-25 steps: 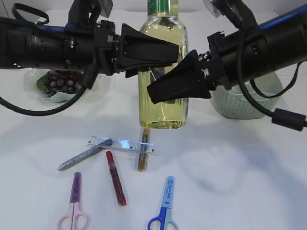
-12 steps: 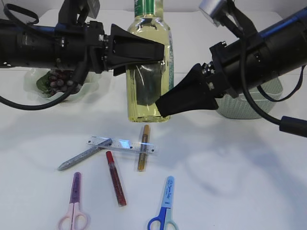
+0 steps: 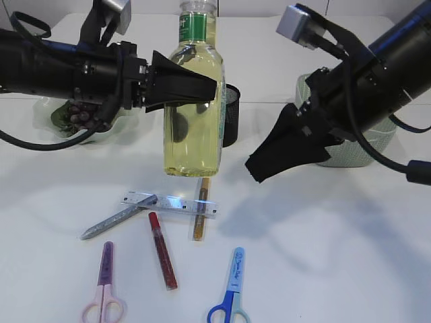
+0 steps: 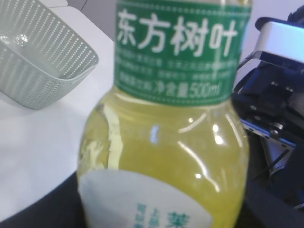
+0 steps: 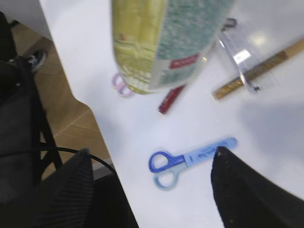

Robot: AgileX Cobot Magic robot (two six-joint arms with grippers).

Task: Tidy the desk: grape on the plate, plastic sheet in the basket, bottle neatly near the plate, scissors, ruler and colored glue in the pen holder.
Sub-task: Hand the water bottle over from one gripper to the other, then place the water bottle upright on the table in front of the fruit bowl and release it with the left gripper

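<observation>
White tabletop (image 3: 323, 269) fills the scene. Reaching in level from the side, the left gripper (image 3: 195, 86) clamps the bottle (image 3: 193, 114), lifted above the ruler (image 3: 172, 202). Right of the bottle, the right gripper (image 3: 269, 168) angles downward, fingers spread, holding nothing. Grapes (image 3: 81, 114) sit half-hidden behind the left arm. Below the ruler lie two scissors, pink (image 3: 104, 289) and blue (image 3: 229, 293); three glue sticks touch or flank it.

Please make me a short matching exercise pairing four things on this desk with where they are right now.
Things:
1. bottle
2. grapes
3. clear ruler
4. blue scissors

Places:
A. lying across the glue sticks
B. at the front edge of the table
C. held in the jaws of the left gripper
D. on the green plate at far left

Pairs: 1-C, 2-D, 3-A, 4-B
</observation>
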